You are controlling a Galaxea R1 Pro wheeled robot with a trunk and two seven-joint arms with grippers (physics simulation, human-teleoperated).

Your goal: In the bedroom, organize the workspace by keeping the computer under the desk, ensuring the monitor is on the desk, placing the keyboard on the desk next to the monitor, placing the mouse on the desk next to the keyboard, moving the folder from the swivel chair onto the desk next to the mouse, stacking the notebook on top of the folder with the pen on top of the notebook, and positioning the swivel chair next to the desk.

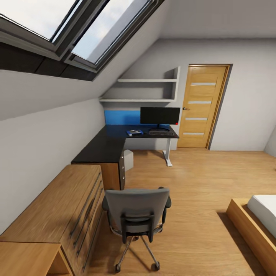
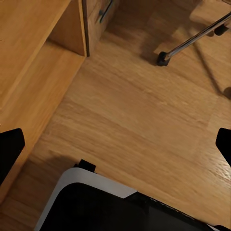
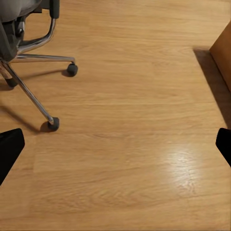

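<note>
Long L-shaped black-topped counter [image 1: 111,143] in far corner. On it: large black flat monitor [image 1: 160,115]; slim keyboard [image 1: 161,132] just in front of monitor; bright blue flat folder [image 1: 134,132] beside keyboard, something small and light on top, too small to identify. Mouse not discernible. Light grey computer tower [image 1: 128,159] under counter, partly hidden. Grey-backed swivel chair [image 1: 137,214] well apart from counter, seat hidden by backrest. No legible writing.

Left gripper [image 2: 115,144] and right gripper [image 3: 115,144]: fingertips wide apart at frame edges, holding nothing, over wood floor [image 3: 134,144].
</note>
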